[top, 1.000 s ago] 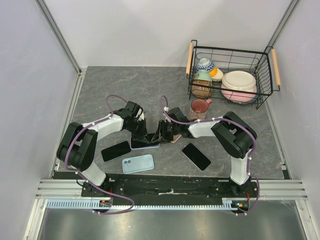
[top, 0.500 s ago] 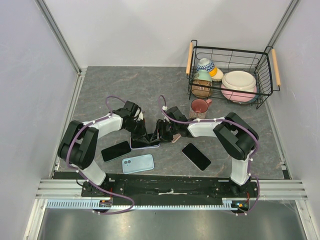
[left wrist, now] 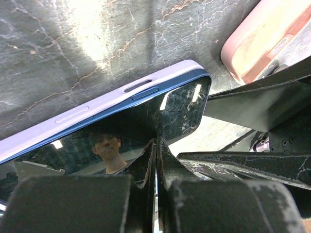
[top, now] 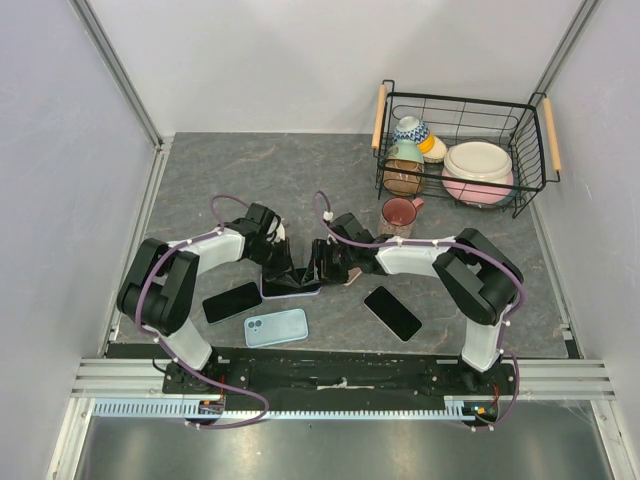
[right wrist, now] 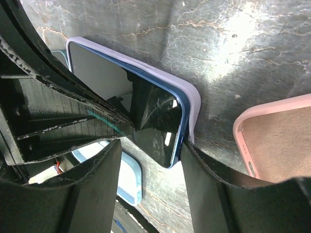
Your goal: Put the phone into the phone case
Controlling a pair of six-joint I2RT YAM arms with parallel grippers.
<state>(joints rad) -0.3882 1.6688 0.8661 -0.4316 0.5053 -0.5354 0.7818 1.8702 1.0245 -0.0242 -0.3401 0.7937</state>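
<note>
Clearly, the phone (right wrist: 121, 92) lies between the right gripper's (right wrist: 151, 145) parted jaws, closed left gripper (left wrist: 156, 155) atop.

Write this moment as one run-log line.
phone: in lilac case, blue edge showing | left claw: shut, on phone screen | right claw: open, straddling phone corner

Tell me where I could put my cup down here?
Bare table lies far left, between the left wall and the basket. The near middle is crowded: left tool, right tool, cased phone, blue case, left black phone, right black phone.
</note>
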